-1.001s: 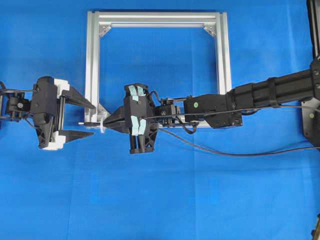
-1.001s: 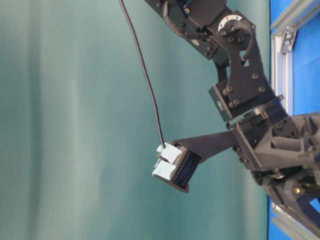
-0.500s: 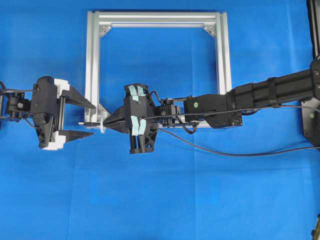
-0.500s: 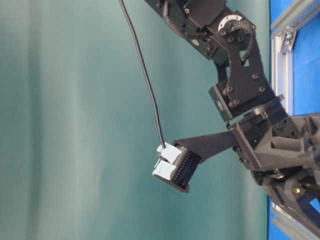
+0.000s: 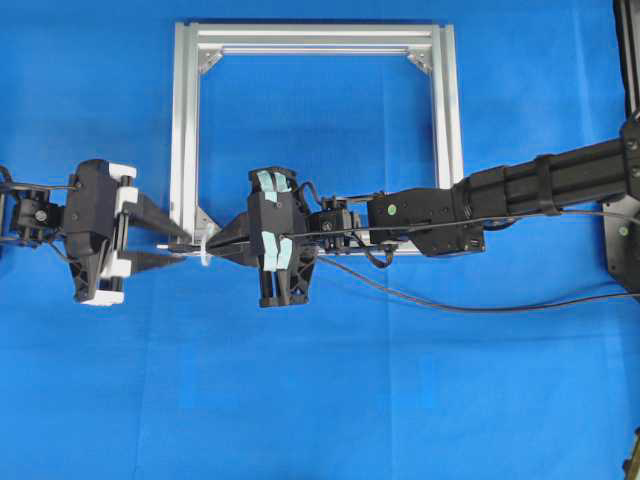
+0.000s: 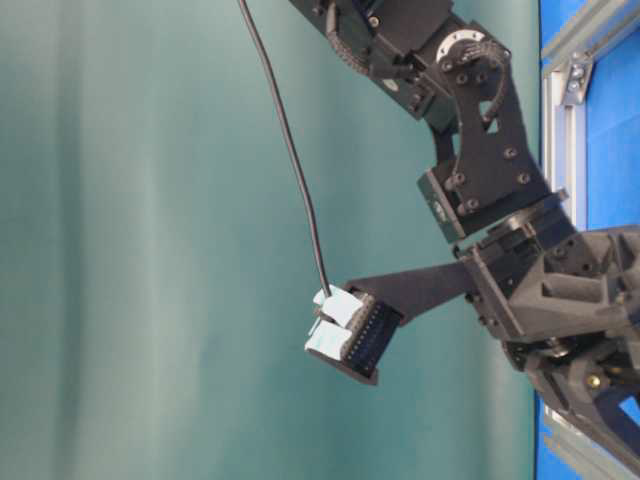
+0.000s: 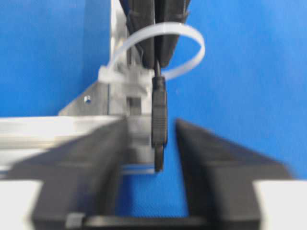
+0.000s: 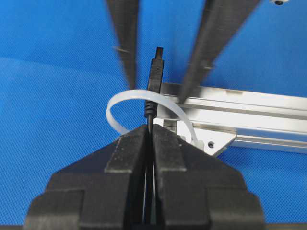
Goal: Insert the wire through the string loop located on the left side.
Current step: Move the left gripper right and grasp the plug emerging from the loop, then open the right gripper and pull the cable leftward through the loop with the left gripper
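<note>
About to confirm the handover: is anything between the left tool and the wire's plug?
Nothing visible. The plug has passed through the string loop and sits in the bare gap between the left tool's fingers, with neither finger touching it.

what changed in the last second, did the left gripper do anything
The left gripper narrowed from wide open and now has a finger on either side of the plug that pokes through the string loop; a gap is still visible, so no contact yet. The right gripper stayed shut on the wire, and the frame did not move.
</note>
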Tool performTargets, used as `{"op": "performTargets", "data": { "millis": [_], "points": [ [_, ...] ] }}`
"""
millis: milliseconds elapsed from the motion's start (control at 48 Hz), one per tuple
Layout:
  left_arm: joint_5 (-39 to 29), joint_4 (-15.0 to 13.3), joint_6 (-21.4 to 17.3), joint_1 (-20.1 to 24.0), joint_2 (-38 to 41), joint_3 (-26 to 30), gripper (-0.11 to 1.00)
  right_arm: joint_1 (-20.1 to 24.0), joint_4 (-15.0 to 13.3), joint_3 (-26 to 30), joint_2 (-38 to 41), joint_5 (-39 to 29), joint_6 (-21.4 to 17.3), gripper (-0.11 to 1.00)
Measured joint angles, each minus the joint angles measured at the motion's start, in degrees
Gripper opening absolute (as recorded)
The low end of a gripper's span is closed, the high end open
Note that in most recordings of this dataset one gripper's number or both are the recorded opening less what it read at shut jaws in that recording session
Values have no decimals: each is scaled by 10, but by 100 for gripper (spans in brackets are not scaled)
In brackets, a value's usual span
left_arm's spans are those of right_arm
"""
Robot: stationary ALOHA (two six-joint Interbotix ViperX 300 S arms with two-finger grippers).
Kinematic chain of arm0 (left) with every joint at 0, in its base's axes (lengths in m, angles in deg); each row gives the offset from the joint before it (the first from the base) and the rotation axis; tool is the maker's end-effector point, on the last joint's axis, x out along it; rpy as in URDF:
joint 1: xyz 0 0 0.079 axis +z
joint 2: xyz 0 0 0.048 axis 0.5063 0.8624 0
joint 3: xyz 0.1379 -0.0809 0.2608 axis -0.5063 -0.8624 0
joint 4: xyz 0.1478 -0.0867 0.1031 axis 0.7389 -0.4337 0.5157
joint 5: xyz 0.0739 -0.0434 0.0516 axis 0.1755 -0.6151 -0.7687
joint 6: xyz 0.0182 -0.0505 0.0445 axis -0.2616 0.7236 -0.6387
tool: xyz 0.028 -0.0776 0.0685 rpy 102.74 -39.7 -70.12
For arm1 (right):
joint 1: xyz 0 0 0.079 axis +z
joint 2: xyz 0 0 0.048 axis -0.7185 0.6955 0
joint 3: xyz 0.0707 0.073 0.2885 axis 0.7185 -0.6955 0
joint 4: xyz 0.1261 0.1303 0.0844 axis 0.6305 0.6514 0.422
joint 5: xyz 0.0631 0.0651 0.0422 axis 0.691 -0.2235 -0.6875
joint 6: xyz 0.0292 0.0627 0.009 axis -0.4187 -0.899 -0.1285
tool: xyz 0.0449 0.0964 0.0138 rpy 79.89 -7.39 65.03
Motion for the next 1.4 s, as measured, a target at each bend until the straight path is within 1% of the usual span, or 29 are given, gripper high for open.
{"op": "performTargets", "data": {
  "millis": [42,63,83,813,876,938,1001,1084,1105,1147,1188,1230,1314,1397],
  "points": [
    [0,0,-2,-1,0,0,10,0,0,0,0,0,0,0],
    [0,0,-3,-1,0,-1,7,0,0,0,0,0,0,0],
    [0,0,-2,-1,0,0,7,0,0,0,0,0,1,0],
    [9,1,-3,-2,0,0,7,0,0,0,0,0,-1,1],
    [9,1,-3,-2,0,0,7,0,0,0,0,0,-2,8],
    [11,1,-3,-2,0,1,7,0,0,0,0,0,-3,21],
    [12,0,-3,-2,0,0,7,0,1,0,0,-1,-5,37],
    [13,0,-3,-2,0,0,7,0,2,-2,0,-1,-6,63],
    [13,1,-3,-1,0,0,7,0,3,-4,-1,-2,-6,70],
    [13,1,-3,-1,0,0,7,0,3,-9,-2,-4,-6,82],
    [13,0,-3,-1,-1,0,7,0,4,-15,-5,-4,-6,90],
    [13,0,-3,-2,-1,0,7,0,4,-21,-10,-3,-7,93],
    [13,1,-3,-2,0,0,7,0,5,-33,-23,-4,-8,90],
    [13,0,-3,-2,-1,0,7,0,7,-42,-35,-3,-8,91]
  ]
}}
